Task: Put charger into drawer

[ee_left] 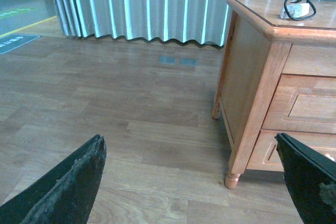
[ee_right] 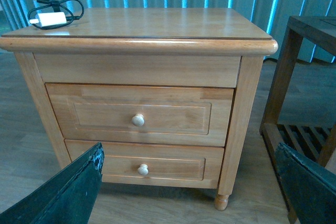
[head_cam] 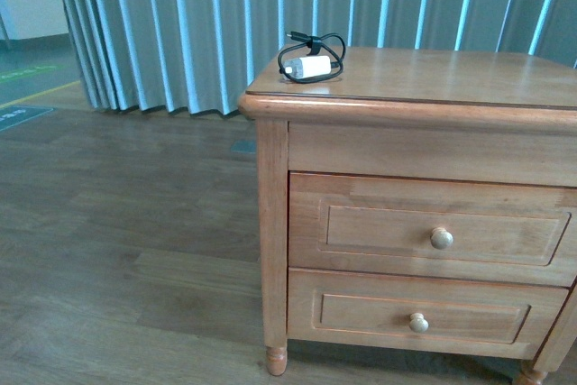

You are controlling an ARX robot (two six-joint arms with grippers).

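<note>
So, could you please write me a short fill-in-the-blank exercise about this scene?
The charger lies on ___ of the cabinet.
The drawer is ___.
The charger's cable is ___ in colour.
The left tool is ___, holding nothing.
Missing words: top; closed; black; open.

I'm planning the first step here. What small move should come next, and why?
Probably bring the right gripper, open and facing the cabinet, toward the round knob of the upper drawer. That drawer is shut, while the charger lies untouched on the cabinet top, so the drawer needs opening first.
</note>
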